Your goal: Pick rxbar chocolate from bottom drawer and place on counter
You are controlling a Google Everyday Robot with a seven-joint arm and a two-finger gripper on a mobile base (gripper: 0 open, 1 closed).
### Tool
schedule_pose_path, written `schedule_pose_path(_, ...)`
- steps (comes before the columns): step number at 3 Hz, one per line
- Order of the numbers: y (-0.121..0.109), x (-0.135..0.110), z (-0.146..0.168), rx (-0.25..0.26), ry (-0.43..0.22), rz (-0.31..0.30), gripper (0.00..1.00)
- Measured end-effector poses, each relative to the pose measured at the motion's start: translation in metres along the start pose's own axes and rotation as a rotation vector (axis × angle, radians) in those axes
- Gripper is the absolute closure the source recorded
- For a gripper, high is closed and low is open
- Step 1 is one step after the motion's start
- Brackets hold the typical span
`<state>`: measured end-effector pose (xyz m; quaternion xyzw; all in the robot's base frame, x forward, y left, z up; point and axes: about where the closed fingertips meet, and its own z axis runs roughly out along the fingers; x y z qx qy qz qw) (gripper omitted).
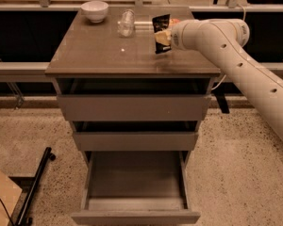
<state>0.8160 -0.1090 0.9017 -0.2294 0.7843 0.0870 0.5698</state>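
One gripper (164,38) in the upper middle is letting go of the rxbar chocolate (160,23) on the counter (99,53), so next it should back away.

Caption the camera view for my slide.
The gripper releases the rxbar chocolate upright at the back of the counter, with the bottom drawer open below.
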Motion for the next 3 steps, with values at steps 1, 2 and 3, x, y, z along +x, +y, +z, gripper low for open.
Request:
schedule_pose_path(1,-0.0002,-0.0038,0.0008,0.0,-0.006,0.002,0.11)
schedule_pose_path(2,0.0011,-0.0033,0.0021,-0.002,-0.005,0.002,0.0)
schedule_pose_path(3,0.0011,-0.0033,0.0021,-0.002,-0.005,0.002,0.0)
